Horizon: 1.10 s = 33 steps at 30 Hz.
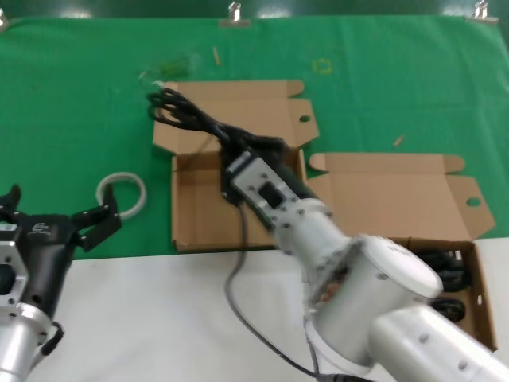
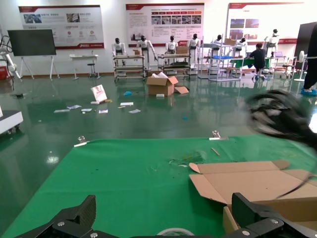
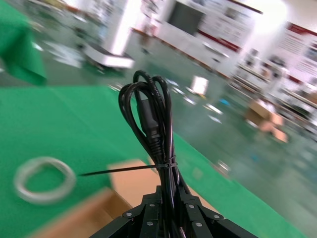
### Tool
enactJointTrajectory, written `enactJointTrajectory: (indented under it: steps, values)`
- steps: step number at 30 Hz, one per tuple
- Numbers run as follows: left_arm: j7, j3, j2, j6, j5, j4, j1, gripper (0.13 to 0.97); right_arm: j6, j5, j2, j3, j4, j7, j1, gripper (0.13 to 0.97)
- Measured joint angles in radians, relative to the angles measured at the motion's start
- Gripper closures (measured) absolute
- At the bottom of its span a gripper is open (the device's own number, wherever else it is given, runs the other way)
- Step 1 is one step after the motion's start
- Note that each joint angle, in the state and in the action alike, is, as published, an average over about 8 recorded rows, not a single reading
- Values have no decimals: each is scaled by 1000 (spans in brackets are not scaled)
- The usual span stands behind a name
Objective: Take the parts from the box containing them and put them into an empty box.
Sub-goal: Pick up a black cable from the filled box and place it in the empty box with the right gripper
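Note:
My right gripper (image 1: 232,150) is shut on a black coiled power cable (image 1: 187,115) and holds it in the air over the back of the empty brown box (image 1: 199,215) in the middle. The bundle sticks out past the box's lid towards the far left. In the right wrist view the cable (image 3: 153,119) rises from between the shut fingers (image 3: 148,210). The other brown box (image 1: 390,191) stands to the right, with more black cables (image 1: 445,267) in it, partly hidden by my right arm. My left gripper (image 1: 87,223) is open and empty at the near left.
A white ring of tape (image 1: 122,195) lies on the green cloth (image 1: 79,119) just ahead of my left gripper; it also shows in the right wrist view (image 3: 43,179). A white table edge runs along the front. A grey lead hangs from my right arm.

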Motion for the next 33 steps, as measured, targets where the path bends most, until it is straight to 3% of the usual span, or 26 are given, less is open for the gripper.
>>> enactJointTrajectory:
  steps: [7,13,18,28,33]
  values:
    - [0,0,0,0,0,0,0,132,-81,0,3,-289,-160,230,188,907]
    - [0,0,0,0,0,0,0,132,-96,0,6,-392,-220,320,233,907]
    - [0,0,0,0,0,0,0,132,-77,0,9,-334,-227,286,186,907]
    - [0,0,0,0,0,0,0,132,-22,0,12,-60,-143,89,12,907]
    - [0,0,0,0,0,0,0,132,-20,0,13,-5,-119,60,-22,907]
